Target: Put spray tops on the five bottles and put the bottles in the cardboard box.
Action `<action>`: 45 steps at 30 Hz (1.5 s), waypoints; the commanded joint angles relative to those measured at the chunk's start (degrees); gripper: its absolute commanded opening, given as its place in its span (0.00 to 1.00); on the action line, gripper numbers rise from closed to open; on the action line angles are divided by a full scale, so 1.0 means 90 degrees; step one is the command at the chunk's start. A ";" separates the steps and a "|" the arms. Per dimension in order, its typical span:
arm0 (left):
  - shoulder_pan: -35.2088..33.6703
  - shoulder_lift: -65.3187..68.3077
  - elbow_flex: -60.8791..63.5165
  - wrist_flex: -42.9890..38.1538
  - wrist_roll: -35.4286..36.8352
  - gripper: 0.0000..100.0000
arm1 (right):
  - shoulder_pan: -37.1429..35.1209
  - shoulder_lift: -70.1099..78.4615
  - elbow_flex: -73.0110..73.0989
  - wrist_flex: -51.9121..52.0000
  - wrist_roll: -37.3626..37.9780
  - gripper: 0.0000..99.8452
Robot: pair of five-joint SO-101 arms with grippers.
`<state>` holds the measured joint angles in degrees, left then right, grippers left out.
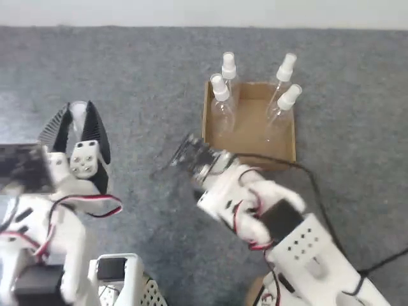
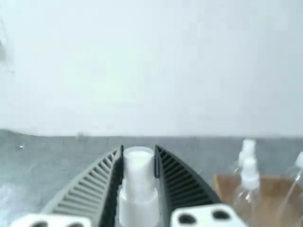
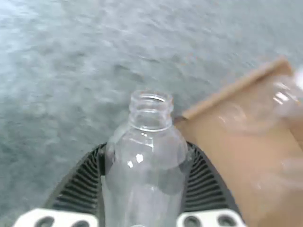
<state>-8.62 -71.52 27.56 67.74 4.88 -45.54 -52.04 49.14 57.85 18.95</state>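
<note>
My left gripper (image 1: 78, 107) is at the left of the grey mat, shut on a white spray top (image 1: 78, 118) that stands upright between its dark ribbed fingers (image 2: 94, 189); the spray top (image 2: 138, 184) shows close up in the left wrist view. My right gripper (image 1: 189, 154) is just in front of the cardboard box (image 1: 254, 124), near its left corner. It is shut on a clear bottle (image 3: 147, 146) with an open neck and no top. Several capped bottles (image 1: 223, 102) stand inside the box.
Grey carpet-like mat (image 1: 140, 76) covers the table, with a pale wall (image 2: 151, 61) behind it. A black cable (image 1: 315, 185) runs from the right arm past the box's near edge. The arms' white bodies (image 1: 95, 274) fill the near edge.
</note>
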 commanded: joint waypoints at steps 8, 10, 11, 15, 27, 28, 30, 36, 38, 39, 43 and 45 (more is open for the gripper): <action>0.0156 -0.0117 -0.0298 -0.0527 0.1973 0.01 | -0.0796 -0.0718 0.1875 -0.3004 -0.0137 0.01; 0.0459 -0.0078 -0.0298 -0.0527 0.2012 0.01 | -0.0786 -0.1021 0.2286 -0.3492 -0.0274 0.01; 0.0625 -0.0068 -0.0288 -0.0527 0.2002 0.01 | -0.0786 -0.1187 0.2432 -0.3629 -0.0381 0.01; 0.0947 -0.0068 0.0161 -0.1026 0.1993 0.01 | -0.0777 -0.1880 0.2637 -0.3355 -0.0586 0.01; 0.0987 -0.0098 0.0650 -0.2012 0.2022 0.01 | -0.0777 -0.2515 0.3009 -0.3111 -0.0586 0.01; 0.0987 -0.0098 0.0611 -0.2012 0.2022 0.01 | -0.0777 -0.2515 0.3009 -0.3111 -0.0586 0.01; 0.1055 -0.0107 0.0640 -0.2012 0.2022 0.01 | -0.0777 -0.2515 0.3009 -0.3101 -0.0596 0.01; 0.1719 -0.0068 0.0777 -0.1885 0.2022 0.01 | -0.0767 -0.2515 0.3009 -0.3092 -0.0596 0.01; 0.1778 -0.0068 0.0923 -0.1983 0.2022 0.01 | -0.0767 -0.2515 0.3009 -0.3092 -0.0596 0.01; 0.1797 -0.0068 0.1001 -0.2012 0.2022 0.01 | -0.0767 -0.2525 0.3009 -0.3092 -0.0596 0.01; 0.1797 -0.0117 0.1411 -0.1954 0.2002 0.01 | -0.0767 -0.2564 0.3009 -0.3092 -0.0606 0.01; 0.1797 -0.0117 0.1646 -0.1836 0.2002 0.01 | -0.0757 -0.2574 0.3009 -0.3111 -0.0606 0.01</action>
<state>7.12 -72.31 40.22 51.21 22.29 -52.31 -73.49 76.92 29.89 14.29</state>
